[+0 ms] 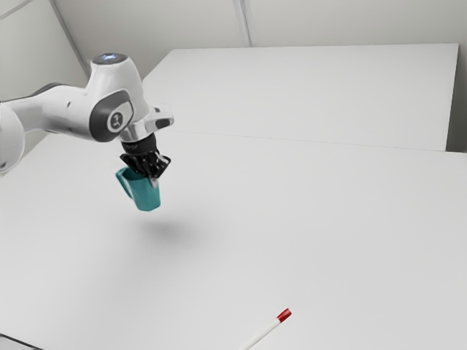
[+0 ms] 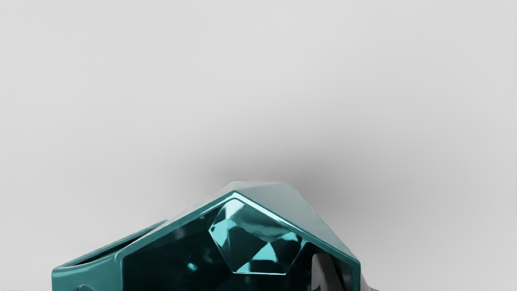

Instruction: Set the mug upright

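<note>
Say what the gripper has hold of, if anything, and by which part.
The teal faceted mug, raised off the table. The gripper pinches its wall at the rim, away from the handle, one finger inside, one outside.

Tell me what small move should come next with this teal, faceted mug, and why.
I'd probably ease the black two-finger end effector down until the base of the teal, faceted mug meets the white table. The mug hangs mouth-up, slightly tilted, apart from its shadow below, with one finger inside its wall and one outside, so lowering seems sensible.
</note>
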`<state>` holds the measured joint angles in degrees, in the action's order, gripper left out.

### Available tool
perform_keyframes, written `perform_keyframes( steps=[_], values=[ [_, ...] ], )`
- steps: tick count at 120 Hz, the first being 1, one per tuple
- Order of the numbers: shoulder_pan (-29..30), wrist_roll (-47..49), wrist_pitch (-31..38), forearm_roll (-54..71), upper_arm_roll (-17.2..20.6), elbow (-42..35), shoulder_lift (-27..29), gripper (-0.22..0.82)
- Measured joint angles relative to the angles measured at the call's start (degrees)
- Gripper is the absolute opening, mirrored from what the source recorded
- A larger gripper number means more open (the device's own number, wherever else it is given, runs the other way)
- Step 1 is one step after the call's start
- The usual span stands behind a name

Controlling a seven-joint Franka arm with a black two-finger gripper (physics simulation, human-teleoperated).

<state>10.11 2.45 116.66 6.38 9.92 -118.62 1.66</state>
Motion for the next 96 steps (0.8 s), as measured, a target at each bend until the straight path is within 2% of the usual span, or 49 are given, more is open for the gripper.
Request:
perform_keyframes(
  steps=[18,36,96],
  values=[
    [-0.59,8.20,2.34,0.14,2.90,-1.43,0.27,-0.18],
    [-0.90,15.06,3.75,0.16,4.10,-2.42,-0.04,-0.18],
    [1.38,29.23,8.35,0.48,4.97,-2.99,-6.26,-0.18]
  ],
)
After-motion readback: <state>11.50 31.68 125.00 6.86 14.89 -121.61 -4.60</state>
